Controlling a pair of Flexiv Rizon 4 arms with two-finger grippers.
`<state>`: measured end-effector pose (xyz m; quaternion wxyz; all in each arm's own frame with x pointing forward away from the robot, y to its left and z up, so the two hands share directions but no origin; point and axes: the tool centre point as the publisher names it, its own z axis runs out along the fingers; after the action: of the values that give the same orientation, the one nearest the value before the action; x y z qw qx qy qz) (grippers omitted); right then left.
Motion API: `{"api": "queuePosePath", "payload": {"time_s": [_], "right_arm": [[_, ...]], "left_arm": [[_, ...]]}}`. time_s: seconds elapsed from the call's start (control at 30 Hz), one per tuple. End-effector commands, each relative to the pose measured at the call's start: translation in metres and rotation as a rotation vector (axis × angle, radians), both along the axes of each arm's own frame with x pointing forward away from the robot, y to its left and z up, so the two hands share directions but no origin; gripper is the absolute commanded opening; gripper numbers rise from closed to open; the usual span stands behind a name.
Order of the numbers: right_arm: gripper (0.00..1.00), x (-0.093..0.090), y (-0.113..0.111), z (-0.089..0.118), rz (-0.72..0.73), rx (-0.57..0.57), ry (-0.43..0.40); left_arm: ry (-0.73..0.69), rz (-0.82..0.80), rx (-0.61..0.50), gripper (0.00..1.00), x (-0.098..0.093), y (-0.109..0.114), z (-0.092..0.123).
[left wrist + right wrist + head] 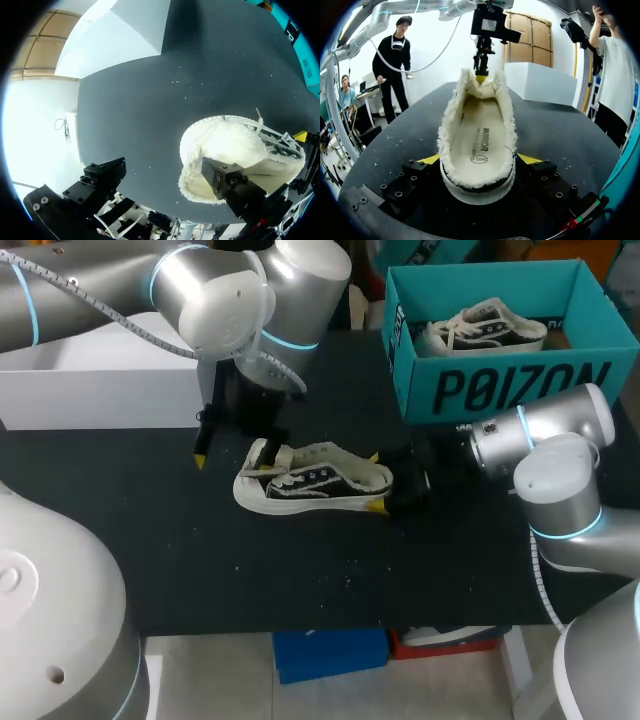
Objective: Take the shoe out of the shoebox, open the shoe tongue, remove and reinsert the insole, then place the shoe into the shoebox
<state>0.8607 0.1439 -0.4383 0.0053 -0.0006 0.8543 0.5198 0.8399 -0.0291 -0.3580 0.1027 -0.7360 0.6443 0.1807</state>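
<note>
A black canvas shoe (310, 480) with white laces and fleece lining lies on the black table. My right gripper (377, 480) is shut on one end of it, a yellow tip pressed against each side (478, 159). The right wrist view looks into the shoe (477, 130), where the insole (479, 142) lies flat. My left gripper (232, 452) stands wide open at the shoe's other end. In the left wrist view its black fingers (230, 182) are spread, one beside the fleece collar (225, 147), and nothing is gripped. The teal shoebox (510, 390) stands at the back right.
A second shoe (485, 328) lies inside the teal shoebox. A white box (100, 390) stands at the back left, close behind my left arm. Bare black table (300, 570) stretches in front of the shoe to the near edge.
</note>
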Motion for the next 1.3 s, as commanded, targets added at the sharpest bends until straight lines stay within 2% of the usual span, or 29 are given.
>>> {"api": "queuePosePath", "payload": {"time_s": [0.03,0.17,0.37,0.4,0.43,0.47,0.5,0.53,0.63,0.7,0.83,0.87,1.3], "right_arm": [[0.00,0.001,0.000,-0.003,-0.004,0.000,0.000],[0.00,0.001,0.000,-0.003,-0.004,0.000,0.000],[0.00,0.001,0.000,-0.003,-0.004,0.000,0.000],[0.00,0.001,0.000,-0.003,-0.004,0.000,0.000],[0.00,0.001,0.000,-0.003,-0.004,0.000,0.000],[0.00,0.001,0.000,-0.003,-0.004,0.000,0.000],[0.00,0.001,0.000,-0.003,-0.004,0.000,0.000],[0.00,0.001,0.000,-0.003,-0.004,0.000,0.000],[0.00,0.001,0.000,-0.003,-0.004,0.000,0.000],[0.00,0.001,0.000,-0.003,-0.004,0.000,0.000],[0.00,0.001,0.000,-0.003,-0.004,0.000,0.000],[0.00,0.001,0.000,-0.003,-0.004,0.000,0.000],[0.00,0.001,0.000,-0.003,-0.004,0.000,0.000]], "left_arm": [[0.002,-0.004,-0.011,1.00,0.001,0.001,-0.005],[-0.009,-0.042,-0.102,1.00,0.004,-0.001,0.012],[-0.027,-0.312,-0.421,1.00,0.008,-0.013,0.061],[-0.002,-0.379,-0.460,0.85,0.008,-0.016,0.067],[0.018,-0.445,-0.490,0.40,0.007,-0.020,0.072],[0.036,-0.516,-0.521,0.13,0.007,-0.025,0.077],[0.070,-0.581,-0.559,0.00,0.007,-0.030,0.082],[0.140,-0.650,-0.617,0.00,0.006,-0.035,0.086],[0.254,-0.924,-0.676,0.00,0.002,-0.048,0.095],[0.292,-1.097,-0.670,0.00,-0.001,-0.057,0.099],[0.485,-1.423,-0.662,0.00,0.000,-0.064,0.107],[0.487,-1.467,-0.608,0.00,0.002,-0.064,0.108],[0.499,-1.493,-0.612,0.00,0.002,-0.064,0.108]]}}
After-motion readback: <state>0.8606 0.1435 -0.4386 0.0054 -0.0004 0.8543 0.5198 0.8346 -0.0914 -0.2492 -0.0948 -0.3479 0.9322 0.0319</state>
